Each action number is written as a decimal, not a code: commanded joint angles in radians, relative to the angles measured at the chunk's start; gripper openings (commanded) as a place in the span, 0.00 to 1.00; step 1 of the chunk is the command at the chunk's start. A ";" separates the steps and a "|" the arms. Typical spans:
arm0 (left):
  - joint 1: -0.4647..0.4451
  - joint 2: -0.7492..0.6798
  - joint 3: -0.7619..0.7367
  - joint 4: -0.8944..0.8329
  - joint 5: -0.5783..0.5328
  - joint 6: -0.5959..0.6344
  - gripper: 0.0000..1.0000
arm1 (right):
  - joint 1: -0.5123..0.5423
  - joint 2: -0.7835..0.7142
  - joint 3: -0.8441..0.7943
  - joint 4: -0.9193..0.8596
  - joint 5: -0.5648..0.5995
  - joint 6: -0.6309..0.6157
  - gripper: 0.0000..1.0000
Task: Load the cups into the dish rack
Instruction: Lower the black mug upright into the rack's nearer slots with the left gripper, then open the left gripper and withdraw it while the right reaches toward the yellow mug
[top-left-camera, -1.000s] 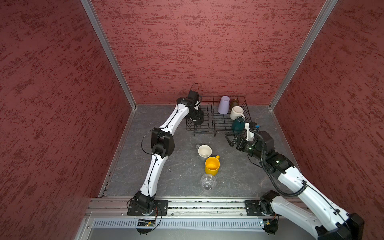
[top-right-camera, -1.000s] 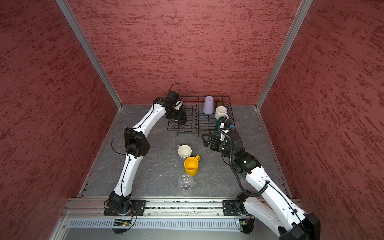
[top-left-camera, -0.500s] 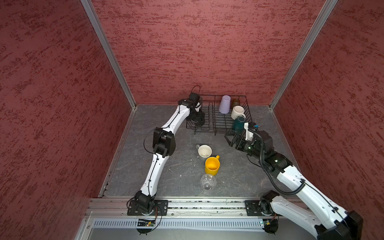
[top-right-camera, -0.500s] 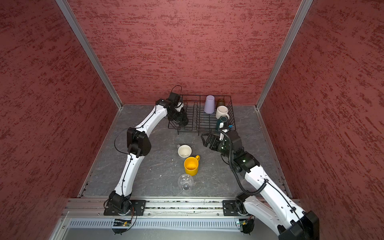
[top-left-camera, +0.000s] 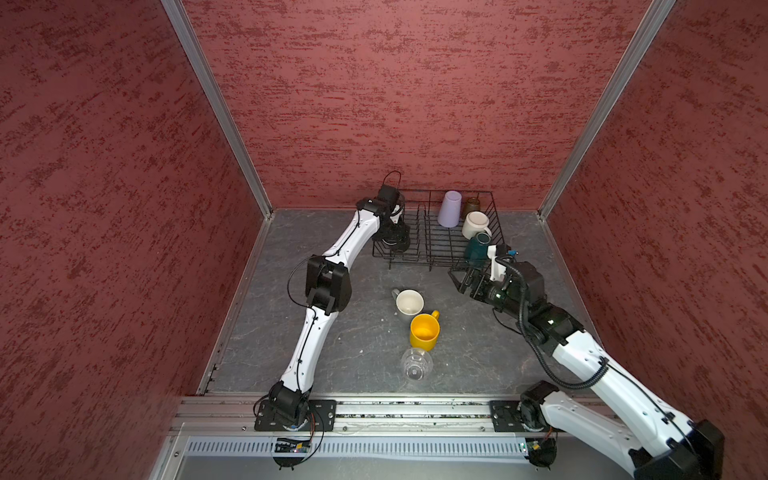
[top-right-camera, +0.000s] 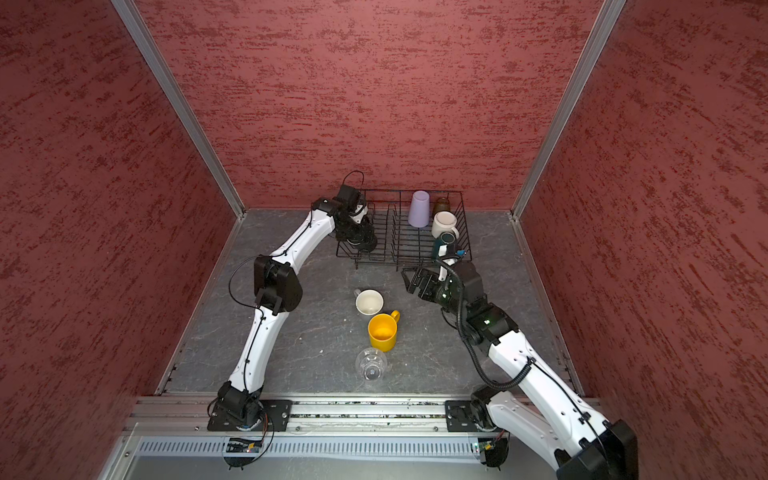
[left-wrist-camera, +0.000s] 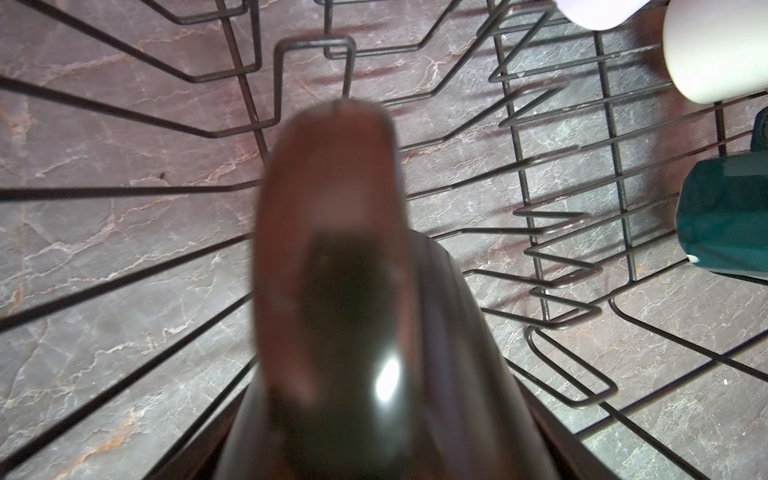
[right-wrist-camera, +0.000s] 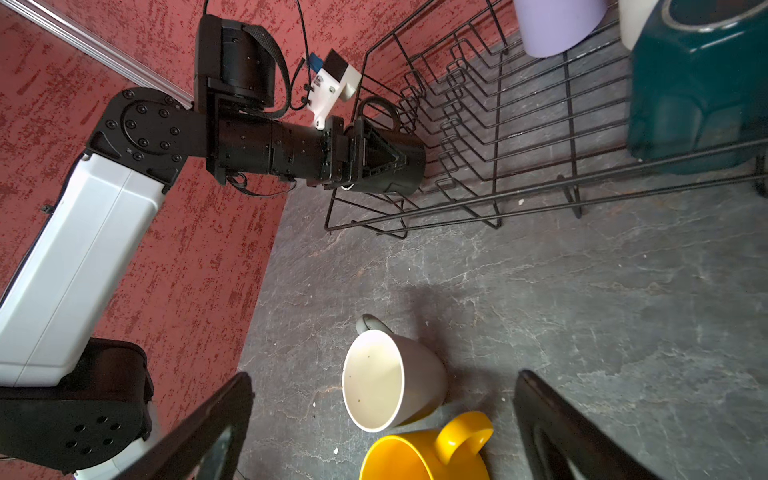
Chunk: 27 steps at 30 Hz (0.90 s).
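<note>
The black wire dish rack (top-left-camera: 440, 192) (top-right-camera: 415, 191) stands against the back wall. Its right end holds a lilac tumbler (top-left-camera: 450, 208), an amber glass (top-left-camera: 472, 205), a white mug (top-left-camera: 475, 224) and a teal mug (top-left-camera: 477, 247) (right-wrist-camera: 698, 91). At the rack's left end my left gripper (top-left-camera: 391, 226) (right-wrist-camera: 390, 162) is shut on a black mug (top-left-camera: 397, 243) (right-wrist-camera: 411, 174) held at a tilt just above the wires. On the floor stand a grey mug (top-left-camera: 409, 302) (right-wrist-camera: 395, 382), a yellow mug (top-left-camera: 424, 331) (right-wrist-camera: 415, 457) and a clear glass (top-left-camera: 416, 364). My right gripper (top-left-camera: 461, 279) (right-wrist-camera: 384, 376) hangs open beside the rack's front right corner, pointing at the grey mug.
Red walls close in the left, back and right of the grey stone floor (top-left-camera: 332, 353). A metal rail (top-left-camera: 395, 409) with both arm bases runs along the front. The rack's upright prongs (left-wrist-camera: 552, 220) stand between the black mug and the loaded cups.
My right gripper has barely moved and is still beside the rack and the teal mug. The left gripper with the black mug has barely shifted.
</note>
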 joint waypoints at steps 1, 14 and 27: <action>-0.015 -0.012 0.015 0.034 0.048 0.010 0.85 | -0.004 -0.004 -0.007 0.031 -0.011 0.018 0.99; -0.012 -0.065 0.015 0.036 0.062 -0.006 1.00 | -0.004 -0.016 -0.012 0.035 -0.016 0.026 0.99; 0.003 -0.180 -0.022 0.062 0.050 -0.019 1.00 | -0.004 -0.016 -0.014 0.045 -0.021 0.031 0.99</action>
